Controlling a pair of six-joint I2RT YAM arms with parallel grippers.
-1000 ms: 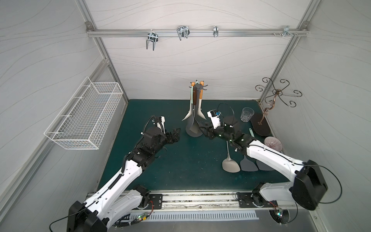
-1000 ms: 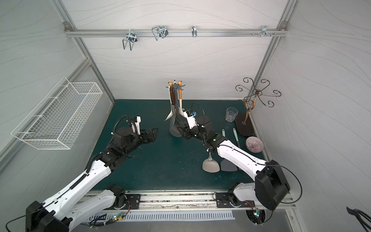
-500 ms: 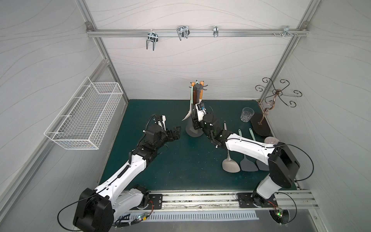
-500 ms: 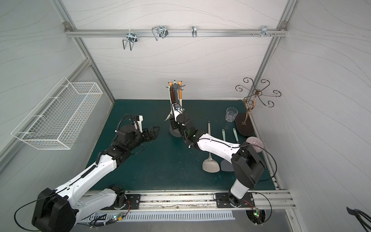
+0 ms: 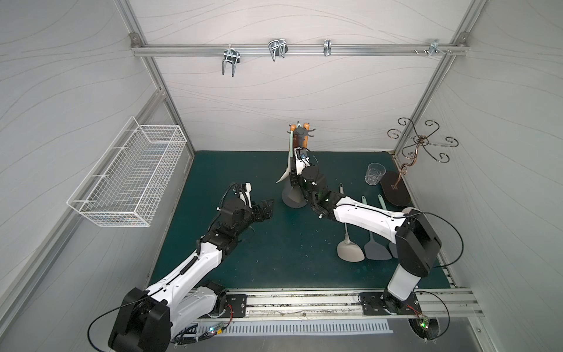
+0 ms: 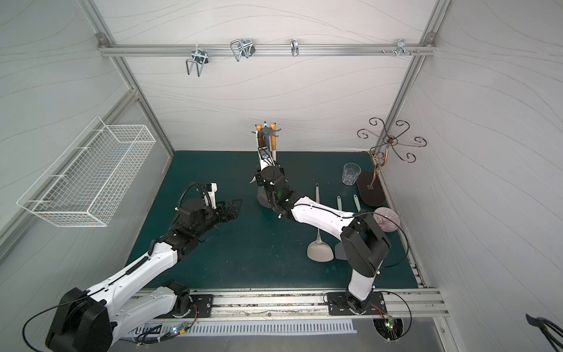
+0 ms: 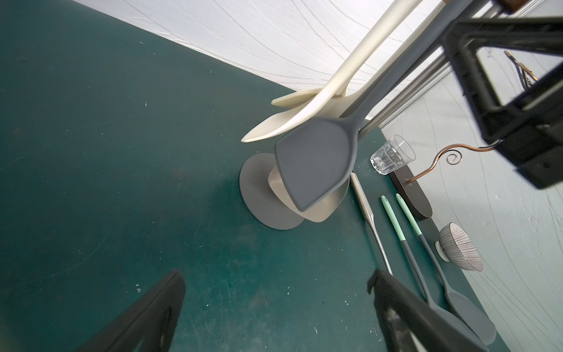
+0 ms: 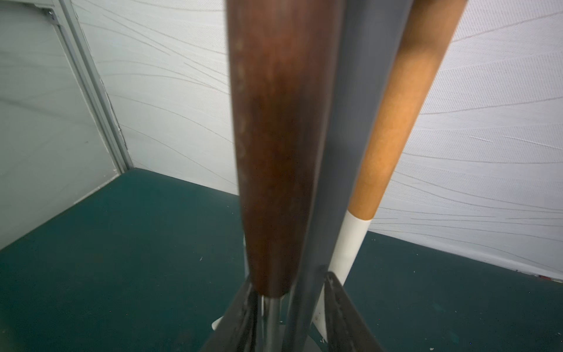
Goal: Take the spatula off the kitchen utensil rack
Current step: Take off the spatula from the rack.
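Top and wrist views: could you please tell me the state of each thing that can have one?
kitchen utensil rack, upright, utensils hanging
left end effector, open, empty
right end effector, astride hanging handles, grip unclear
glass, upright, empty
three spatulas, flat on the mat
copper stand, upright, hooks bare

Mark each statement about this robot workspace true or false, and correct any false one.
1. The left gripper is open and empty. True.
2. The glass tumbler lies on its side. False: it stands upright.
3. The right gripper is up at the kitchen utensil rack. True.
4. The kitchen utensil rack is bare. False: a grey spatula hangs from it, among others.
5. The white wire basket holds spatulas. False: nothing shows in it.
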